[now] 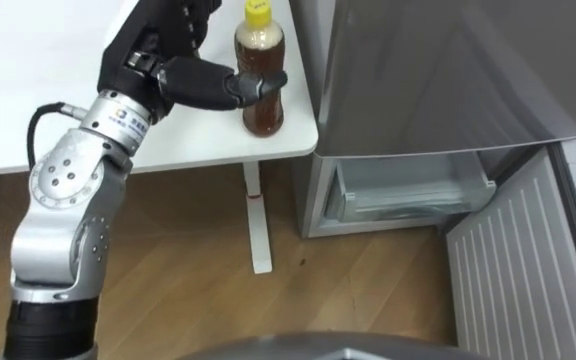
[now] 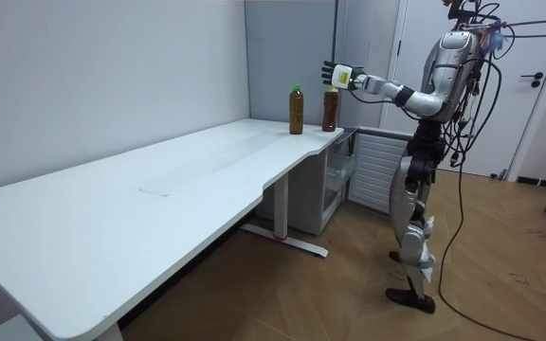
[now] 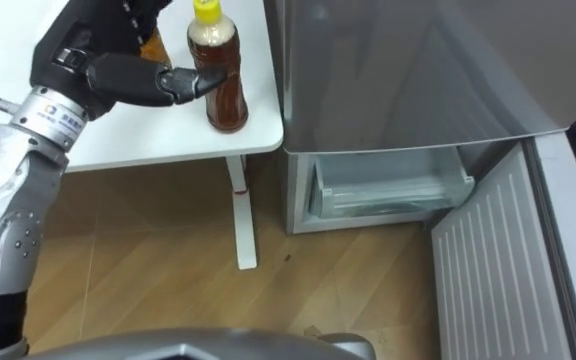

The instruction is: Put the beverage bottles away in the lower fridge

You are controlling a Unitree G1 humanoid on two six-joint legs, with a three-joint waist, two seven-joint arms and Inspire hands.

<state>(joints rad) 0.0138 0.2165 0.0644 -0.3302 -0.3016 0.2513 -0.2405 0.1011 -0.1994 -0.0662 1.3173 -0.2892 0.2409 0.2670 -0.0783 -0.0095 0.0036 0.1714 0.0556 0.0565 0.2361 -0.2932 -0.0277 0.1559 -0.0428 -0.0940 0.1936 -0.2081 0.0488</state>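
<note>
One left hand [image 1: 183,45]: fingers spread, not clenched, thumb laid across the front of the bottle, nothing gripped yet. One brown-filled, yellow-capped plastic drink bottle [image 1: 261,100]: upright, long axis vertical, at 3 o'clock from the palm, on the corner of the white desk [image 1: 48,60]. One green-capped bottle [image 2: 296,109]: just beside it. Grey fridge's open lower compartment [image 1: 408,190]: at 5 o'clock from the bottle, at floor level.

A green-capped bottle [image 2: 296,112] and a second bottle [image 2: 330,114] stand on the table's [image 2: 159,204] far corner. The left hand [image 2: 333,73] is by the second bottle's cap.
</note>
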